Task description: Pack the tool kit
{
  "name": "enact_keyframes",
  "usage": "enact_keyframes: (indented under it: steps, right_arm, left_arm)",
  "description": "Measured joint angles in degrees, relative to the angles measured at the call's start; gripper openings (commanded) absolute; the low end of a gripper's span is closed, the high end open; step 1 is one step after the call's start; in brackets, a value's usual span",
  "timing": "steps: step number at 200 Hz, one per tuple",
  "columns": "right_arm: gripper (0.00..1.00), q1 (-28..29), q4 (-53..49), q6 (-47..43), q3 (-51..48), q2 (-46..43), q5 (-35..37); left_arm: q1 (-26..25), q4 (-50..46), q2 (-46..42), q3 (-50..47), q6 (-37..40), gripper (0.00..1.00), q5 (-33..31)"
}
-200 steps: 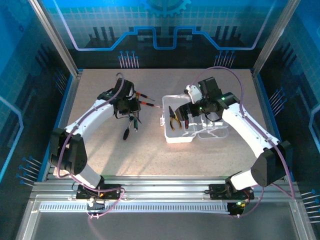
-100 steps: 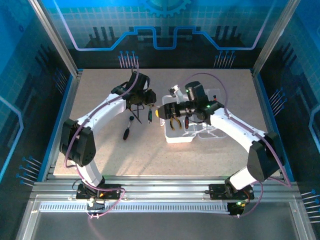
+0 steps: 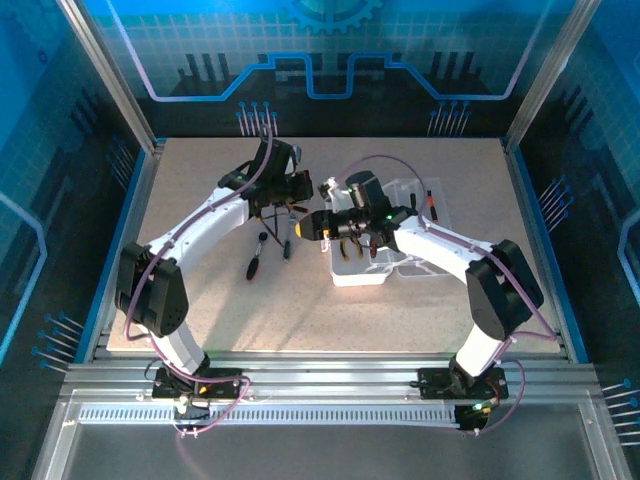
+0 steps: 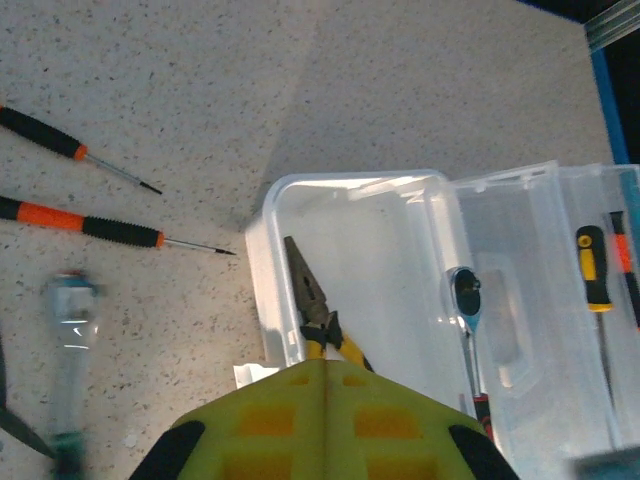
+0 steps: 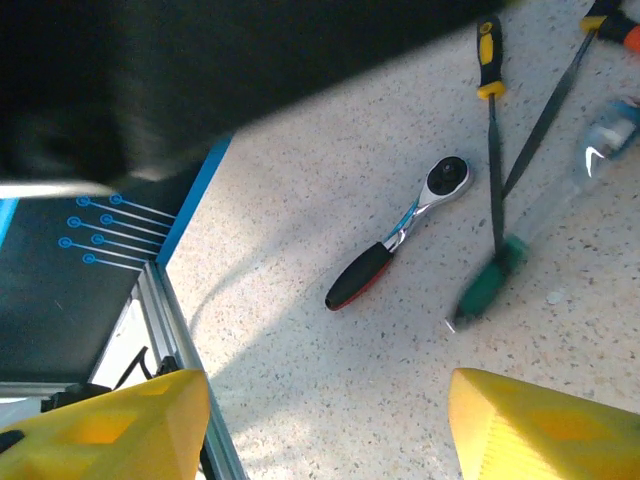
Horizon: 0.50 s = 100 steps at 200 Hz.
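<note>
The clear tool kit case lies open right of centre, its lid folded back. In the left wrist view, yellow-handled pliers lie along the case's left wall, with a ratchet further right. My left gripper hovers at the case's near-left corner, fingers almost shut, likely on something thin. My right gripper is open over bare table, and in the top view it reaches left past the case. A red-and-black ratchet and a blurred green-handled tool lie beyond its fingers.
Two orange-and-black screwdrivers lie on the table left of the case, beside a blurred clear-handled tool. A yellow-handled screwdriver rests in the lid. The two arms' wrists are close together. A blue rail edges the table.
My right arm has swung left from above the case to past its left edge, its jaws narrowing. My left gripper moved toward the back and right, then shut almost fully.
</note>
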Motion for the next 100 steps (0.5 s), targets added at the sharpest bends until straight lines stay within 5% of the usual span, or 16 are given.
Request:
enact_keyframes:
  steps: [65,100]
  right_arm:
    - [0.66,0.7,-2.7,-1.8,0.1,0.4,2.4]
    - [0.68,0.7,-8.8,-6.2,1.7,-1.2,5.8]
  left_arm:
    - [0.4,-4.2,-0.4,-1.9,3.5,0.01,-5.5]
    - [5.3,-7.5,-0.2,-10.6,4.8,0.1,-8.3]
